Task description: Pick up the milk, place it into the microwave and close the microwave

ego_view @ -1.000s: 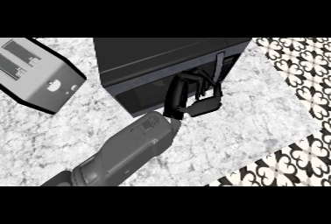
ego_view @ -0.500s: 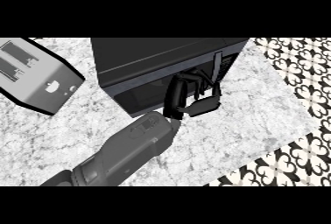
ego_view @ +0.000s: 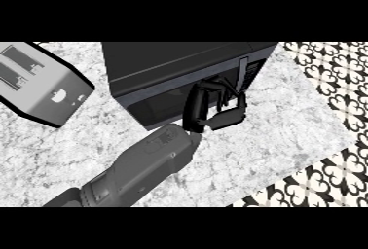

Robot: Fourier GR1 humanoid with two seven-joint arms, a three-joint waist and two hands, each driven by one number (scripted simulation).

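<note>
Head view looks steeply down on a grey marbled tabletop (ego_view: 237, 151) with a dark microwave (ego_view: 173, 68) standing toward the back of it. One grey forearm (ego_view: 137, 170) rises from the lower left of the view toward the microwave's front. Which arm it is cannot be told from this view alone, though it seems to be the left one. Its black hand (ego_view: 214, 108) is up against the microwave's front face, just beside the pale vertical handle strip (ego_view: 242, 73). The fingers are curled, with the thumb below them, and nothing can be seen held between them. The microwave's door looks closed, its dark front flat and unbroken. The milk does not show anywhere in the view, so its place cannot be told. A silver toaster (ego_view: 39, 82) with two slots lies at the left, well apart from the microwave. A black-and-white patterned floor (ego_view: 338, 73) shows past the tabletop's right edge.
</note>
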